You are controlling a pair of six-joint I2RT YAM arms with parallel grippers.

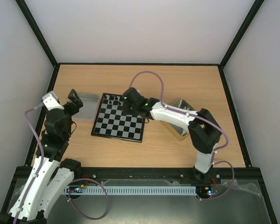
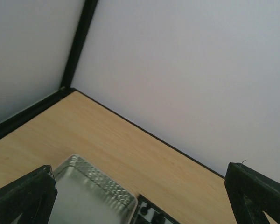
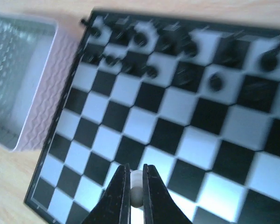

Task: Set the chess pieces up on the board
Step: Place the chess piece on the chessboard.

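Pinching a tiny, light piece [image 3: 136,190], seemingly mid-body, over the board [image 3: 144,126] with right end effector [image 3: 136,173]; holding left end effector [image 2: 140,177] spread.

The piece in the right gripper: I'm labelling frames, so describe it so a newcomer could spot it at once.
In the right wrist view, find the chessboard filling most of the frame. At the bottom edge, the dark right gripper pinches a tiny piece over the near squares. It is the only cream-white piece in view, while the black pieces crowd the far rows.
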